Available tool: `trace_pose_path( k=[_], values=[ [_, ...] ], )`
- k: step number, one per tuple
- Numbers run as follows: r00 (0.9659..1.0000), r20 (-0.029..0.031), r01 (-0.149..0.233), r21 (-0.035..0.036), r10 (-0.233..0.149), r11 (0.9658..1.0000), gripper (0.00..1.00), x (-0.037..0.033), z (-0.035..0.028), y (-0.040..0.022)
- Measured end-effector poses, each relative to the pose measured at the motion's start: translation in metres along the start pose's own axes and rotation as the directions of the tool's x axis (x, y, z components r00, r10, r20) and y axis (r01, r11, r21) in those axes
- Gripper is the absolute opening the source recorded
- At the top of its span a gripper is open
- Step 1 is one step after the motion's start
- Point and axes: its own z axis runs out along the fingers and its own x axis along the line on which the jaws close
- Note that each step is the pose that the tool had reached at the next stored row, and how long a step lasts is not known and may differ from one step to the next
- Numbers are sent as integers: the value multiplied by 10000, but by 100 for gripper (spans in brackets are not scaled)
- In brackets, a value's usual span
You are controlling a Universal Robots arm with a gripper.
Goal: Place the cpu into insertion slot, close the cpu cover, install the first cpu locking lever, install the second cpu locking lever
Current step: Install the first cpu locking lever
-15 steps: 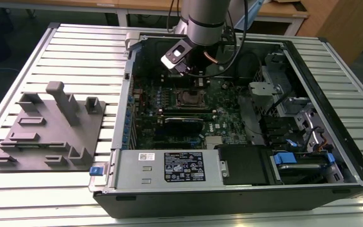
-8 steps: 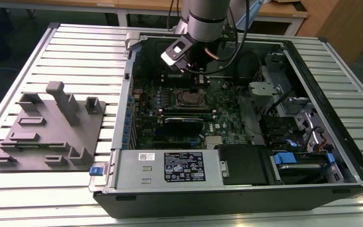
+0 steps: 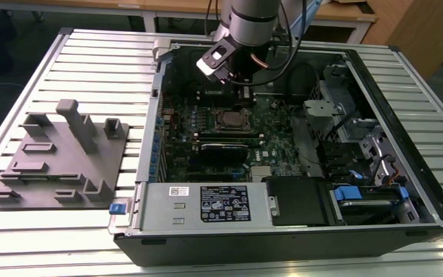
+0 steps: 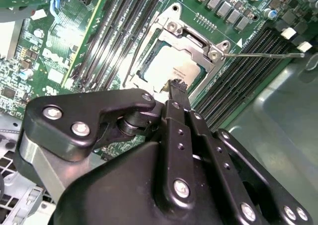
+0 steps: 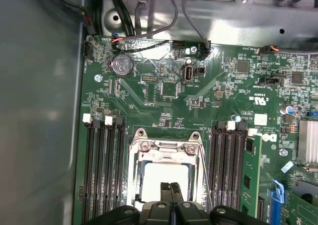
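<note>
Poised above silver-grey square cpu [image 3: 232, 120] at exterior view's centre, with black gripper [image 5: 171, 190] jaws pinched together, empty; could skid off thin wire lever [image 4: 263, 55].

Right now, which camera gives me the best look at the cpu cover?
The second wrist view: the cpu cover is close and large, its silvery frame lying flat around the cpu, one corner behind the gripper. The first wrist view shows it straight on, one edge hidden by the gripper. The exterior view shows it far off.
</note>
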Motion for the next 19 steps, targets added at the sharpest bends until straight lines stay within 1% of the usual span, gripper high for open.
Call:
trace_pose_path(
  k=[14,17,19],
  values=[
    [10000,0,0,0,0,10000,10,-2,-124,-1],
    [10000,-1,0,-1,0,10000,10,-2,-128,-1],
    [10000,8,0,0,0,10000,10,-2,-129,-1]
  ],
)
